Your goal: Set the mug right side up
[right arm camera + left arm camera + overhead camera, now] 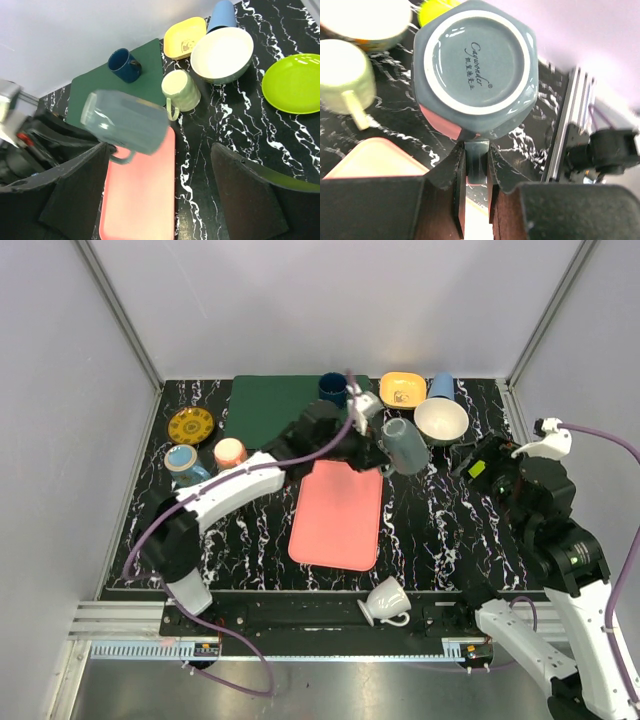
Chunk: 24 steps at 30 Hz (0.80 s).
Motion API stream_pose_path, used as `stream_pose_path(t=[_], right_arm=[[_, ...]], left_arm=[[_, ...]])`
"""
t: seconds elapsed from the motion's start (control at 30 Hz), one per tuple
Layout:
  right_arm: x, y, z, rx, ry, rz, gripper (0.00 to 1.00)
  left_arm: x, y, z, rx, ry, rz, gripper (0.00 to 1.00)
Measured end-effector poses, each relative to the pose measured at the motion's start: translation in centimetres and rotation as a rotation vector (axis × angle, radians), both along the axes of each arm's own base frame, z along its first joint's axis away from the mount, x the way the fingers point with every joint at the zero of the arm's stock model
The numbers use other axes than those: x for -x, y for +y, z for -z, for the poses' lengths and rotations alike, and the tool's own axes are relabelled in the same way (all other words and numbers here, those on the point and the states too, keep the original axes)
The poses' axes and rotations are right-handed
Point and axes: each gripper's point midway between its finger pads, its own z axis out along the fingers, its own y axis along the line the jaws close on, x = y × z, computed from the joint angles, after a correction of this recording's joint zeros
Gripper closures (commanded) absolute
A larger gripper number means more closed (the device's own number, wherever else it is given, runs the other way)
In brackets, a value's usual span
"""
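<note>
A: Left fingers [459, 195]?
B: Nearly together, clamped on the handle of the grey mug [475, 65]. Mug body is at their 12 o'clock, base facing the wrist camera.
A: Mug's position?
B: On its side, off the table [440, 530], over the 1 o'clock corner of the pink mat [338, 515].
A: Right fingers [250, 195]?
B: Wide apart, holding nothing. Mug is at their 10 o'clock, well apart.
</note>
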Motion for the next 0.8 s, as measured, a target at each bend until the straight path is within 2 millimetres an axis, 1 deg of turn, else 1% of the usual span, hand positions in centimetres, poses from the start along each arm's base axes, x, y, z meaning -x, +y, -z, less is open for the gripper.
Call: stream_pose_path(t=[0.07, 0.13, 0.2, 0.23, 0.27, 0.33, 0.37, 0.43, 0.53, 0.63, 0.73, 0.8], right_arm=[[0.3, 0.1, 0.6, -0.019, -0.008, -0.006, 0.16], [0.6, 0.5, 1.2, -0.044, -0.029, -0.027, 0.13], [1.1, 1.5, 1.6, -0.094, -0.070, -0.081, 0.12], [1.4, 2.0, 1.8, -0.116, -0.085, -0.112, 0.12], [1.7, 2.9, 1.9, -0.153, -0.108, -0.160, 0.14], [2.0, 4.9, 1.9, -0.222, -0.132, -0.255, 0.16], [2.0, 5.9, 1.8, -0.255, -0.138, -0.302, 0.21], [2.0, 8.3, 1.5, -0.332, -0.147, -0.415, 0.24], [2.2, 11.3, 1.3, -0.426, -0.142, -0.562, 0.22], [2.4, 13.2, 0.7, -0.494, -0.152, -0.671, 0.22], [2.3, 14.8, 0.0, -0.534, -0.154, -0.770, 0.25], [1.9, 15.7, 0.0, -0.547, -0.146, -0.816, 0.27]], left_arm=[[-1.6, 2.4, -1.7, 0.086, 0.050, -0.097, 1.00], [-3.2, 4.3, -2.9, 0.146, 0.095, -0.181, 1.00], [-4.7, 5.7, -4.3, 0.212, 0.132, -0.260, 1.00], [-5.0, 6.0, -4.9, 0.243, 0.149, -0.280, 1.00], [-5.1, 6.3, -5.9, 0.299, 0.169, -0.296, 1.00], [-4.4, 6.7, -7.7, 0.414, 0.225, -0.302, 1.00], [-3.9, 6.9, -8.4, 0.463, 0.247, -0.295, 1.00], [-2.9, 7.5, -10.4, 0.593, 0.306, -0.276, 1.00], [-1.4, 8.5, -13.0, 0.761, 0.370, -0.225, 1.00], [0.0, 9.5, -14.5, 0.864, 0.413, -0.180, 1.00], [1.5, 10.3, -15.5, 0.906, 0.443, -0.147, 1.00], [2.7, 10.6, -16.3, 0.919, 0.446, -0.118, 1.00]])
